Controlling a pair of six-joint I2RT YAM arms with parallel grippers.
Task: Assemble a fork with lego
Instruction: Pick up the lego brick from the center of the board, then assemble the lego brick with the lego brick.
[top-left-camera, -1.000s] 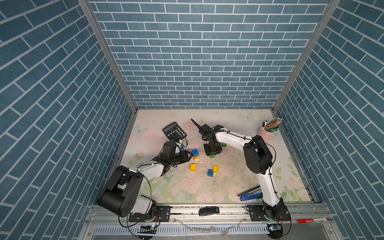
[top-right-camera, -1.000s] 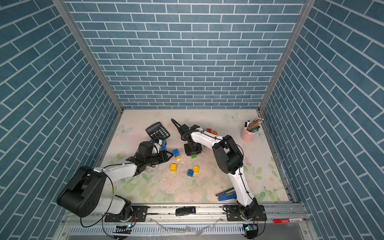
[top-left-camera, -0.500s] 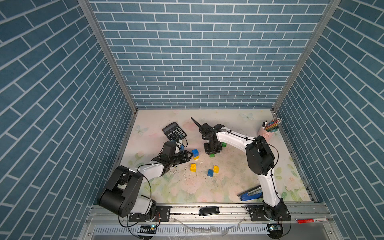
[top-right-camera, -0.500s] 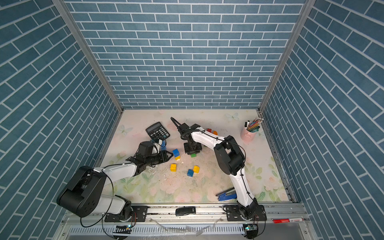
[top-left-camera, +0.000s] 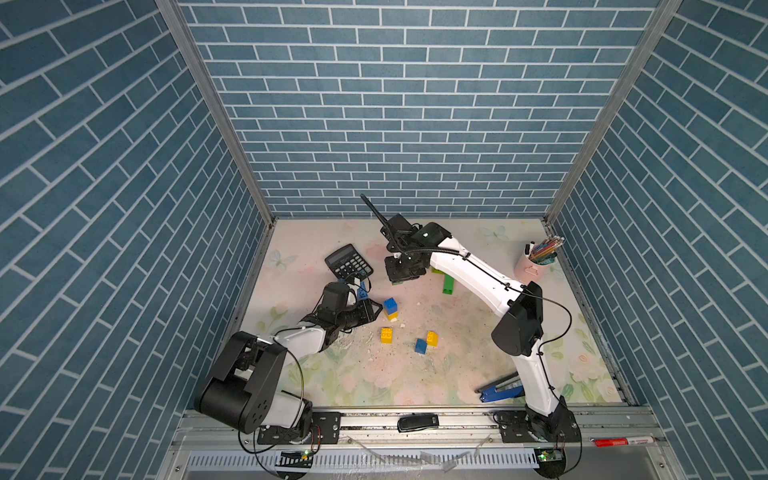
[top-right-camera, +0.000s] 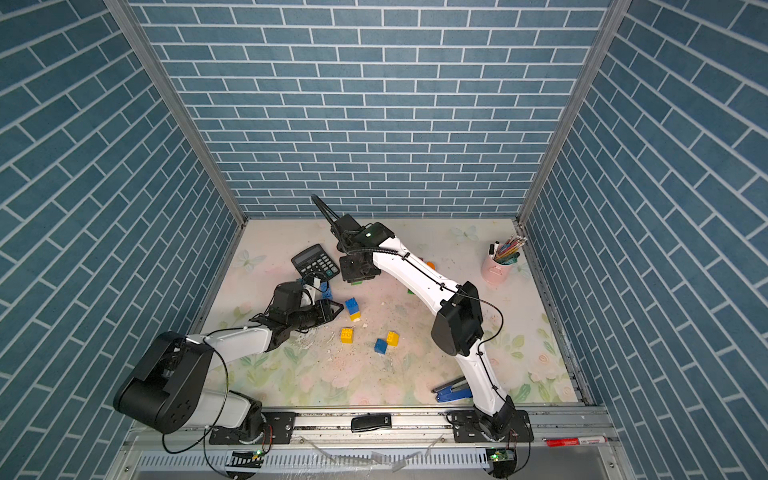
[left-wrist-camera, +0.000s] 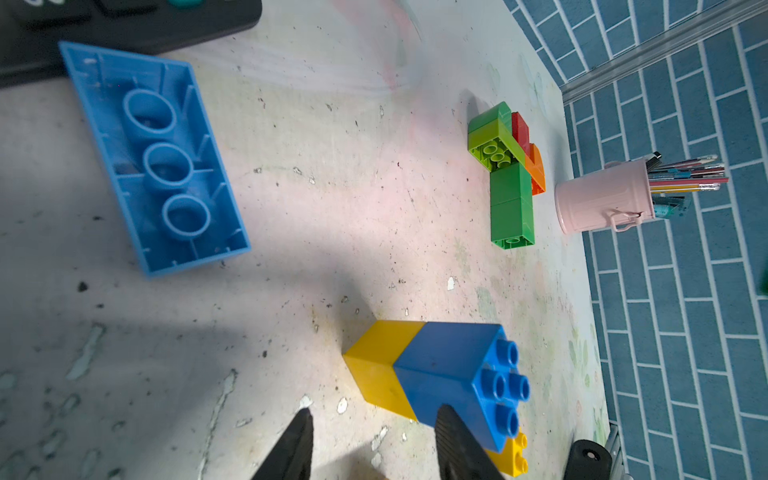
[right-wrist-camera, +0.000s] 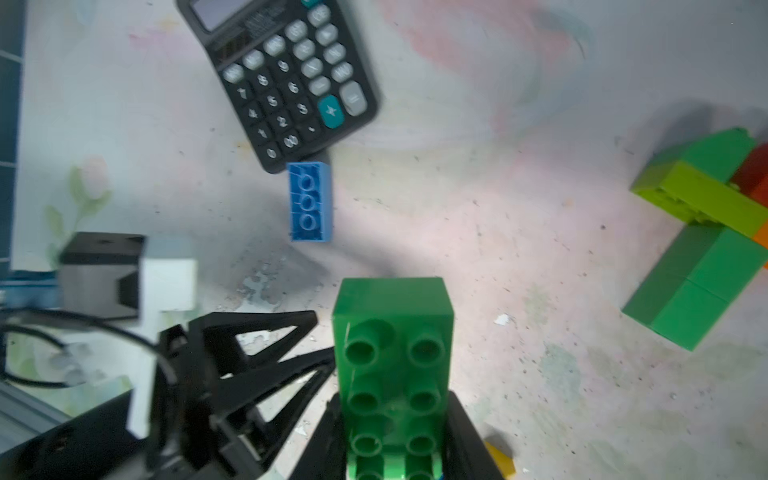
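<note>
My right gripper (right-wrist-camera: 392, 432) is shut on a dark green oblong lego brick (right-wrist-camera: 392, 357), studs facing the wrist camera, held well above the mat near the calculator (top-left-camera: 348, 262). My left gripper (left-wrist-camera: 374, 415) is open with only bare mat between its fingers. One finger (left-wrist-camera: 453, 436) stands beside a blue brick stacked on a yellow one (left-wrist-camera: 440, 370). A light blue oblong brick (left-wrist-camera: 153, 158) lies underside up against the calculator. A joined piece of green, lime, red and orange bricks (left-wrist-camera: 505, 174) lies farther back, partly hidden by the right arm in both top views.
A yellow brick (top-left-camera: 386, 335) and a blue and yellow pair (top-left-camera: 426, 343) lie loose mid-mat. A pink cup of pens (top-left-camera: 536, 262) stands at the back right. A blue stapler (top-left-camera: 498, 388) lies near the front edge, by the right arm's base.
The right gripper's jaws have drawn in on the green brick. The right arm has lifted and shifted; the left arm has not visibly shifted.
</note>
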